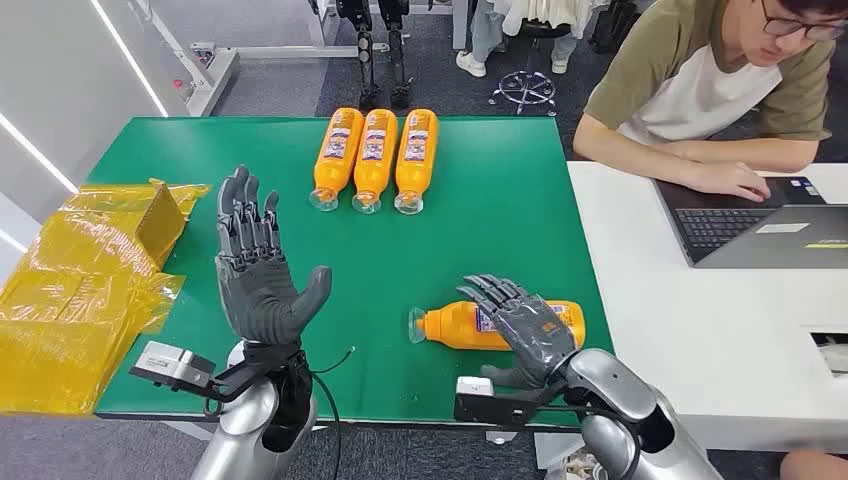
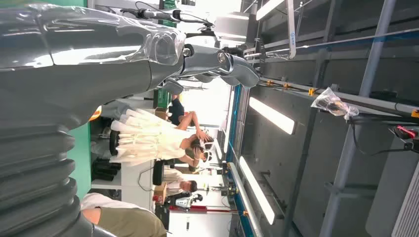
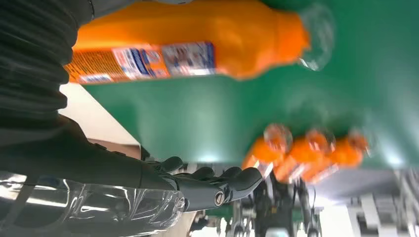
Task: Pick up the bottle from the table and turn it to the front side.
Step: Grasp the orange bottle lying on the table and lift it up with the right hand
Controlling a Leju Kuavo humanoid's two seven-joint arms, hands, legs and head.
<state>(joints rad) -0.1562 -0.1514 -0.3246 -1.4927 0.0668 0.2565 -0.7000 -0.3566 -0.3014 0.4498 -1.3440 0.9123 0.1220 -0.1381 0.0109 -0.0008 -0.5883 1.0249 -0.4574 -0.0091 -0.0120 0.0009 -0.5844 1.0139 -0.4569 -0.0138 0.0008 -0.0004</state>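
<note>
Bottle [image 1: 470,326], glossy orange plastic with a clear cap and printed label, lies on its side near the front edge of the smooth green surface [image 1: 500,200], cap toward the left edge. Right hand [image 1: 525,325] hovers over its body, dark fingers [image 1: 495,295] spread above it, not closed. Left hand [image 1: 260,270] is raised, fingers wide, holding nothing.

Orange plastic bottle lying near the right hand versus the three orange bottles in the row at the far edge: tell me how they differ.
The lone orange plastic bottle lies crosswise on the green table, cap toward the robot's left; the row of three orange bottles lies lengthwise, caps toward the robot. The lone bottle sits under the right hand; the row lies apart from both hands, bottles side by side. The lone one is nearer the robot. All share orange bodies, clear caps and printed labels.
</note>
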